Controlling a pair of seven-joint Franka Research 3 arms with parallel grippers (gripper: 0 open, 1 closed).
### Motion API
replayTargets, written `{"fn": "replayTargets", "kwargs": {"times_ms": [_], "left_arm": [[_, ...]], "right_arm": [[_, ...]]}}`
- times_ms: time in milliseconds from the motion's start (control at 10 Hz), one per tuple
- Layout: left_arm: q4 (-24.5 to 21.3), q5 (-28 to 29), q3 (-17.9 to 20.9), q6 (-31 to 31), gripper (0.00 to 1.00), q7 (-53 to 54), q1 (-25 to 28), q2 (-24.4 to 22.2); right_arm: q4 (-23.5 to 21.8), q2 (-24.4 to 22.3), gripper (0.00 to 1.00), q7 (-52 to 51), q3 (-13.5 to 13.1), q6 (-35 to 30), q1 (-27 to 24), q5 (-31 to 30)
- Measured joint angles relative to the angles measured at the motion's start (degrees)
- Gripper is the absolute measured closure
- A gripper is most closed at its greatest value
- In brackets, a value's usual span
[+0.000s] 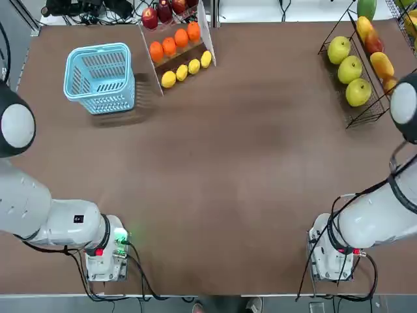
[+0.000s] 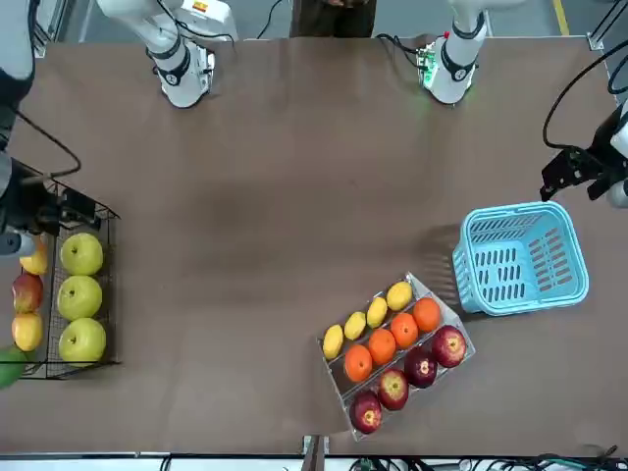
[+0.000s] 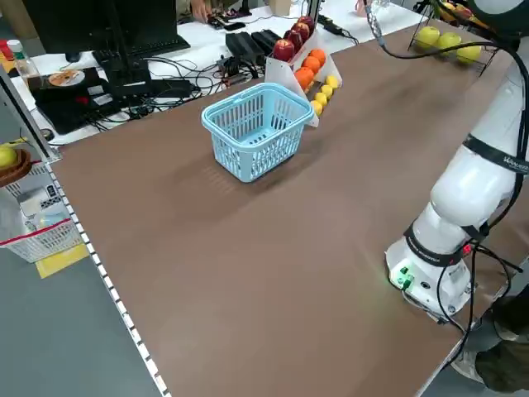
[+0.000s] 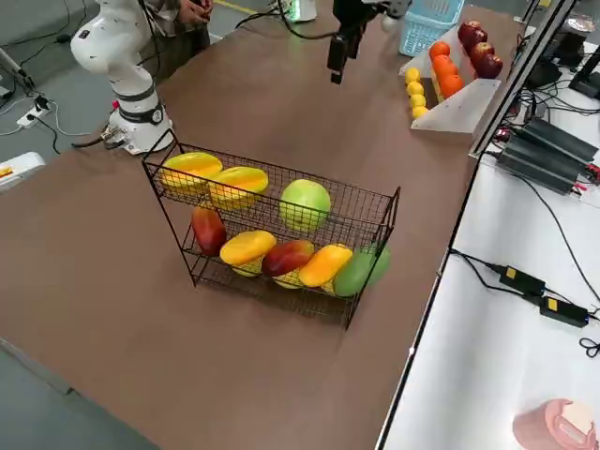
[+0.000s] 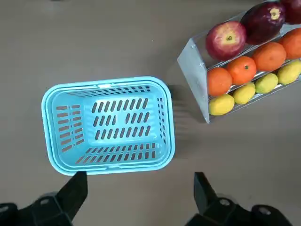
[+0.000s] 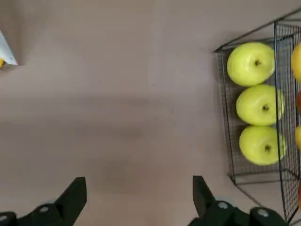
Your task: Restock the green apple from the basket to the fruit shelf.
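Three green apples (image 6: 257, 104) sit in a row on the low tier of the rack (image 6: 254, 172); which one is the task's apple I cannot tell. The basket (image 5: 109, 84) has no fruit in it, so the restock looks done, and the step in hand is most likely to leave the row alone and draw away cleanly. The right gripper (image 6: 140, 181) is beside the rack, fingers spread wide, holding nothing. It should keep that spread and stay well clear during any sideways move; a low swing could snag the thin wires or roll an apple. The left gripper (image 5: 140, 176), also wide apart and bare, hangs near the basket and can simply stay out of it.
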Motion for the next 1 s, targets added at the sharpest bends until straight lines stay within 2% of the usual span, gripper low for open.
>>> {"fn": "replayTargets", "kwargs": {"times_ms": [300,700,1000], "left_arm": [[0.0,0.0,-0.1,0.0,0.00,-0.1,0.0,-0.3],[-0.4,0.0,0.2,0.0,0.00,0.2,0.2,-0.1],[-0.4,0.0,0.2,0.0,0.00,1.9,0.2,-0.1]], "right_arm": [[-4.6,-6.4,0.00,-1.4,0.6,-3.3,-2.4,-3.4],[-12.1,-7.2,0.00,-6.3,1.0,5.9,-3.0,-8.0],[-13.1,-7.5,0.00,-6.9,1.7,7.0,-2.9,-8.1]]}}
